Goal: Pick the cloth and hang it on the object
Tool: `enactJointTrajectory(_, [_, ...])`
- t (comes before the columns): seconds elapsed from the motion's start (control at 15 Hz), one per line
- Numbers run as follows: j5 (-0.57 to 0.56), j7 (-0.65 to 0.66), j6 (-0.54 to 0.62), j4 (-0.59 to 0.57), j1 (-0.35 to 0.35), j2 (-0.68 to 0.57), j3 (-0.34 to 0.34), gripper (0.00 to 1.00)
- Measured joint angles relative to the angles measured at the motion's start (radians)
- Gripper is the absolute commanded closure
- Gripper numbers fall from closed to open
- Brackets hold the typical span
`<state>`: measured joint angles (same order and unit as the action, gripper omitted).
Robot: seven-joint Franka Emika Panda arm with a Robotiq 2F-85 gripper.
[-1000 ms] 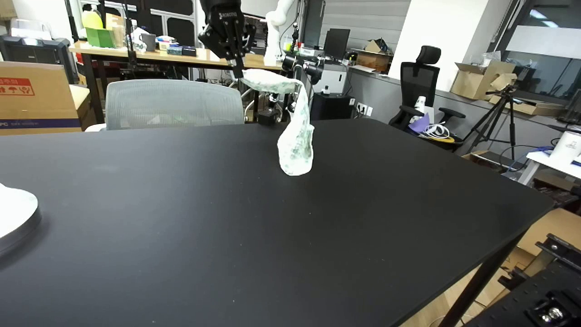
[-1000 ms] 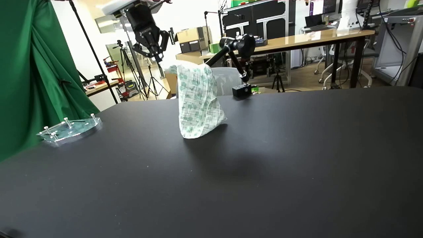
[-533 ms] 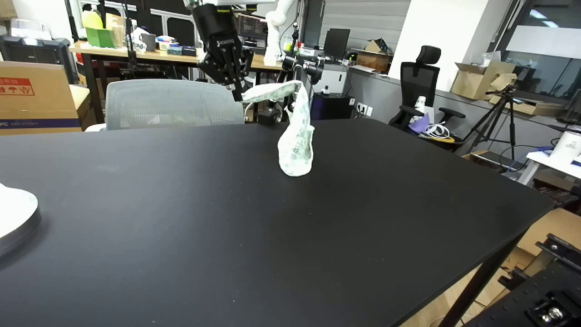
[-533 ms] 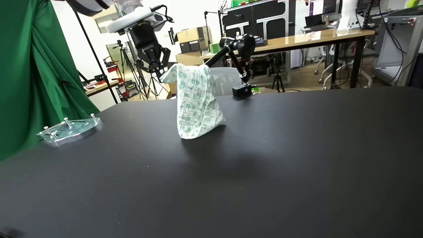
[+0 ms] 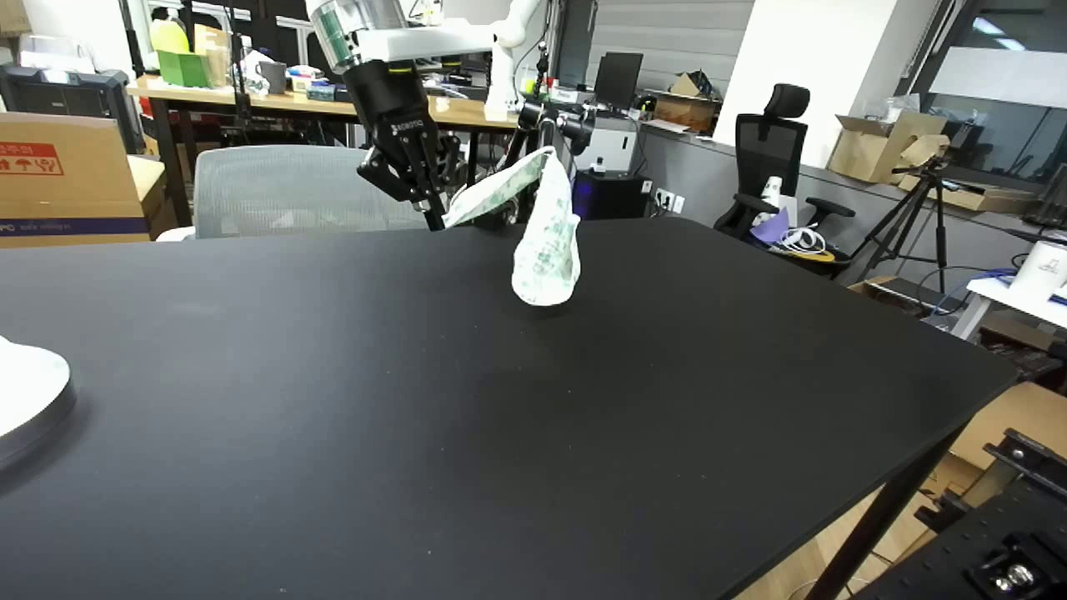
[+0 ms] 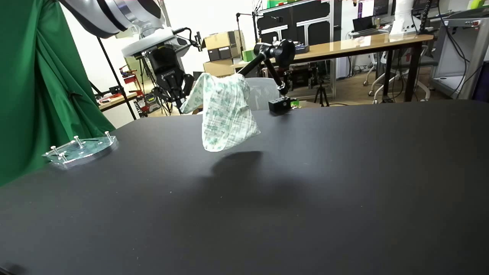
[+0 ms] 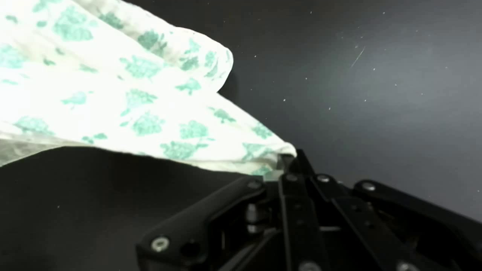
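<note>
The white cloth with green print (image 5: 546, 258) is draped over the end of a black jointed arm stand (image 6: 282, 55). In both exterior views its long side hangs just above the black table, and its shadow (image 6: 240, 160) lies apart below it. My gripper (image 5: 435, 218) is shut on a corner of the cloth (image 6: 227, 114), low on the near-chair side of the stand. In the wrist view the fingertips (image 7: 295, 160) pinch the corner of the cloth (image 7: 143, 98), which stretches away to the upper left. The part of the stand under the cloth is hidden.
The stand's black base (image 6: 280, 105) sits at the table's back edge. A clear plate with upright bolts (image 6: 82, 149) lies at the table's side. A grey mesh chair (image 5: 317, 192) stands behind the table. A white round object (image 5: 29, 387) is at the table's side.
My gripper has moved down with the cloth corner, so the held part now slopes down from the stand. The hanging side has risen slightly off the table.
</note>
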<state>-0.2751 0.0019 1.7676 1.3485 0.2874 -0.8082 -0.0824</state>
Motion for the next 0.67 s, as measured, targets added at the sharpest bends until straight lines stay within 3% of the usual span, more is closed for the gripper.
enactJointTrajectory(0.33, [0.001,-0.001,-0.016,0.003,0.003,-0.011,-0.001,1.0])
enactJointTrajectory(0.47, [0.001,-0.002,-0.021,0.004,0.004,-0.011,-0.002,0.73])
enactJointTrajectory(0.67, [0.006,-0.004,-0.037,0.004,0.004,-0.011,-0.006,0.52])
